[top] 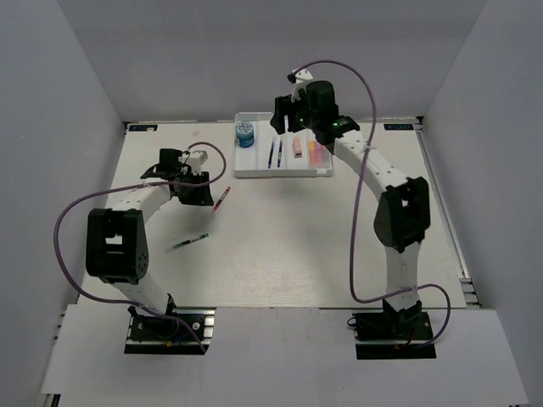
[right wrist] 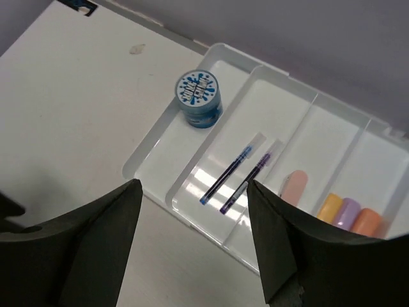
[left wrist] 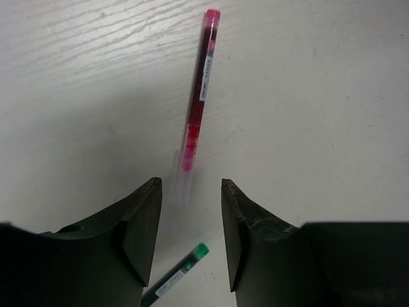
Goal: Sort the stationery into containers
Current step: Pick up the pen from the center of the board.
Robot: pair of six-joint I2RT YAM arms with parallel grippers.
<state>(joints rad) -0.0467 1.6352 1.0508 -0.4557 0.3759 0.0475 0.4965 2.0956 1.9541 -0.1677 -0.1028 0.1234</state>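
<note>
The white divided tray (top: 246, 169) (right wrist: 153, 148) stands at the back. It holds a blue round tub (top: 245, 133) (right wrist: 199, 98), a blue pen (right wrist: 227, 174), a purple pen (right wrist: 246, 182), a pinkish eraser (right wrist: 293, 188) and orange, lilac and yellow markers (right wrist: 348, 213). A red pen (top: 221, 199) (left wrist: 199, 89) lies on the table just ahead of my open, empty left gripper (top: 204, 188) (left wrist: 190, 187). A dark green-tipped pen (top: 191, 241) (left wrist: 176, 275) lies below it. My right gripper (top: 284, 119) (right wrist: 193, 188) hangs open and empty above the tray.
Purple cables (top: 76, 212) loop beside both arms. Grey walls enclose the table (top: 297, 246) on three sides. The right arm's elbow (top: 403, 212) stands over the table's right side.
</note>
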